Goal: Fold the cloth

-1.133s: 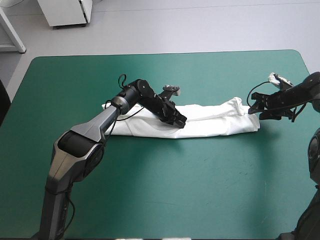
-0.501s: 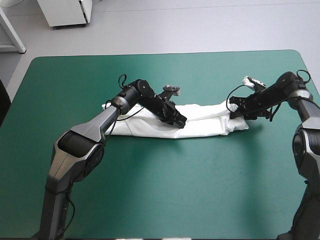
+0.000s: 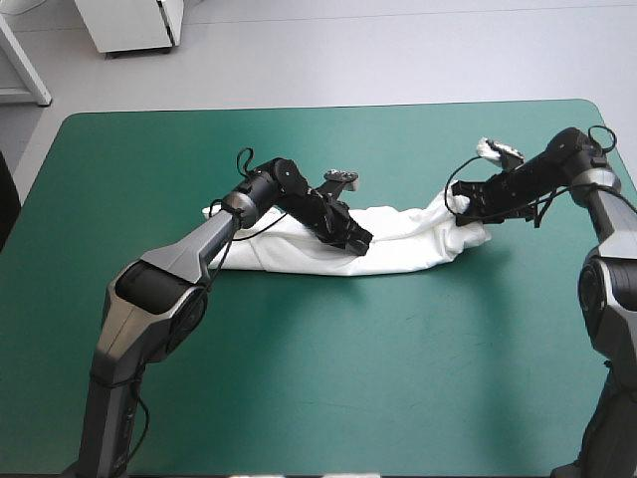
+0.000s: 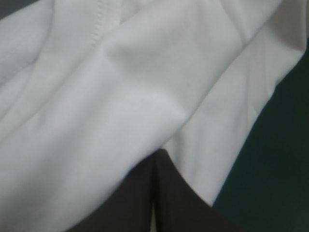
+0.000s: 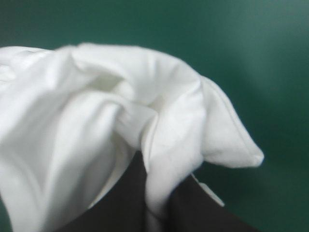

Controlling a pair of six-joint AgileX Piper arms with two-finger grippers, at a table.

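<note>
Seeing, from the high view, the white T-shirt lying as a long narrow band across the middle of the teal-green cover, well apart from every edge. Judging the lengthwise folding as already done and the crosswise fold as only beginning. Noticing the left gripper resting on the middle of the band. Noticing also the right gripper holding the band's right end, bunched and seemingly raised a little. Judging as left to do: bringing this end over toward the left end, laying it down, flattening the bundle.

Turning to the left wrist view: finding the black fingers pressed together in one pointed arch. Noticing a thin pale line between them, so probably pinching one layer of the T-shirt. Seeing soft creases ahead and a strip of cover beside the cloth's edge. Not seeing the lifted end here at all.

Turning to the right wrist view: finding the fingers nearly closed, pinching a thick fold of T-shirt rising between them. Seeing one corner sticking out sideways over bare cover. Getting the grip clearly here, hardly readable from above, but missing the band's whole length, visible only in the high view.
</note>
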